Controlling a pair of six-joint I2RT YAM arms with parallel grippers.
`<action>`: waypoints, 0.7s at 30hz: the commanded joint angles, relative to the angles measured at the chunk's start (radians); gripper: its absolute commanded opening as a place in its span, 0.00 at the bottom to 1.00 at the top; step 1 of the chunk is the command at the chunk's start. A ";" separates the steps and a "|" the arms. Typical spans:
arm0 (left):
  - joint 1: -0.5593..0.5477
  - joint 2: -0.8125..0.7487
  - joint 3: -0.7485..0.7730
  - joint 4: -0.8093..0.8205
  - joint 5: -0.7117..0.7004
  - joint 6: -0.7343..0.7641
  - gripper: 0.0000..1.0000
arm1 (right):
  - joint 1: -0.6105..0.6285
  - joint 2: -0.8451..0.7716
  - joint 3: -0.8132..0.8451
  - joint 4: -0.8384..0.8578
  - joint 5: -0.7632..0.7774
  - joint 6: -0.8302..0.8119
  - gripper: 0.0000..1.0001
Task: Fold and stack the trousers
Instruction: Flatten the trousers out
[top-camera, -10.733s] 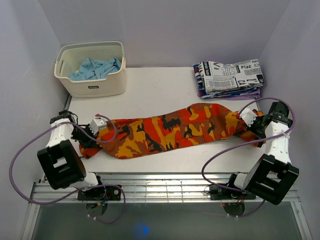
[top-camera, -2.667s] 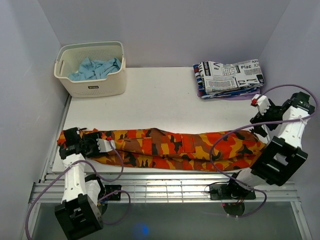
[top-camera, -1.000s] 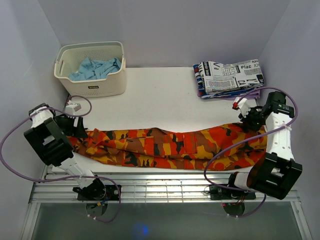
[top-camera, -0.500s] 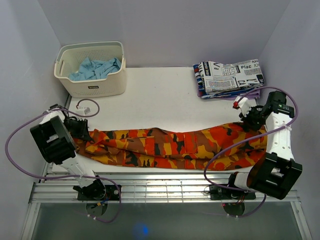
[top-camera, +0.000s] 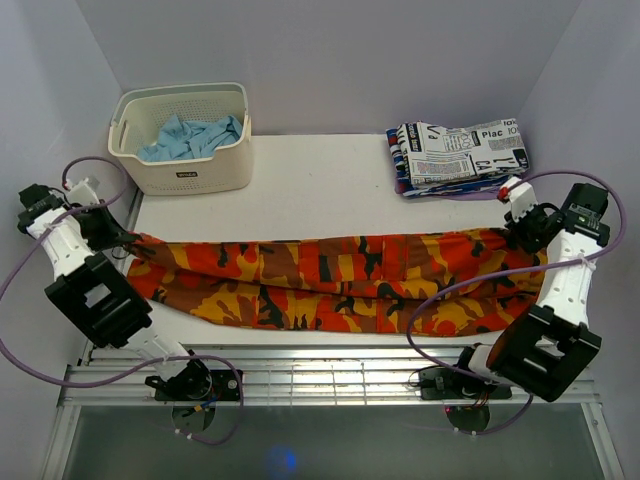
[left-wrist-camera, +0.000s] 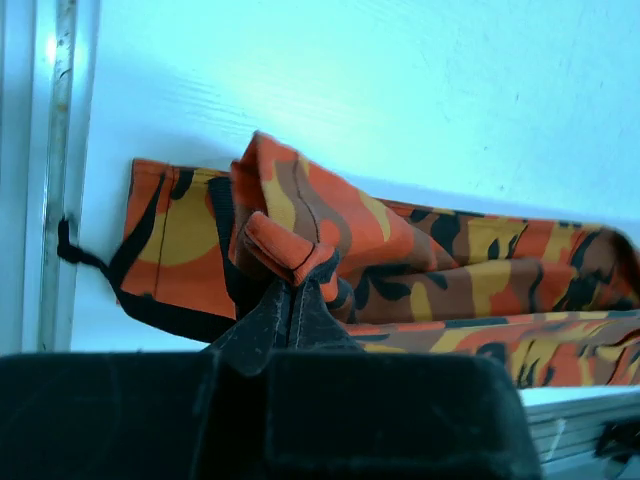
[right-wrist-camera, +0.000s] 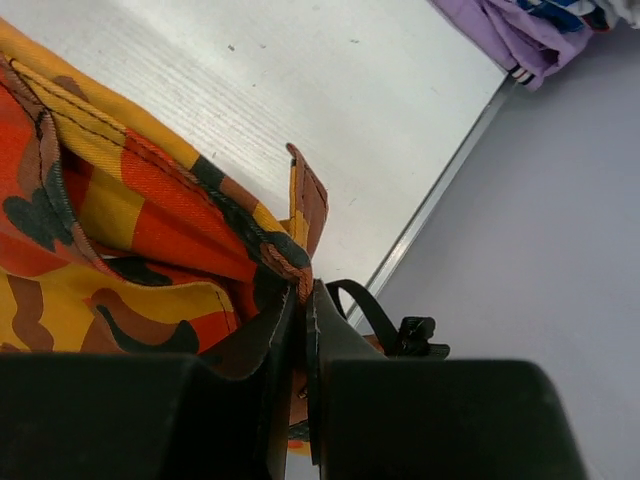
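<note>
Two grips, one per end: had the trousers (top-camera: 330, 288) pinched by the left claw (left-wrist-camera: 290, 292) on a bunched orange fold at far left, and by the right claw (right-wrist-camera: 304, 296) on an edge at far right, both clenched. Found them stretched long-axis left to right across the near bench (top-camera: 320, 190), sagging toward the front. Guessed an end-to-end fold next, neither arm nearer. Spotted blue cloth (top-camera: 190, 136) in the basket (top-camera: 190, 172), back left; newsprint garment (top-camera: 465, 145) stacked back right.

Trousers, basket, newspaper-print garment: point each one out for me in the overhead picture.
trousers (top-camera: 330, 285), top external view, middle of the stretched cloth.
basket (top-camera: 190, 176), top external view, its front wall.
newspaper-print garment (top-camera: 462, 146), top external view, top face of the folded pile.
</note>
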 joint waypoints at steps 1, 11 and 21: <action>0.012 -0.120 0.007 0.131 -0.223 -0.285 0.00 | -0.058 -0.058 0.001 0.197 -0.007 0.082 0.08; 0.024 -0.301 -0.066 0.276 -0.285 -0.506 0.00 | -0.111 -0.150 -0.094 0.474 -0.049 0.252 0.08; -0.144 -0.105 0.039 0.440 -0.492 -0.795 0.05 | 0.023 0.129 0.006 0.769 0.169 0.476 0.08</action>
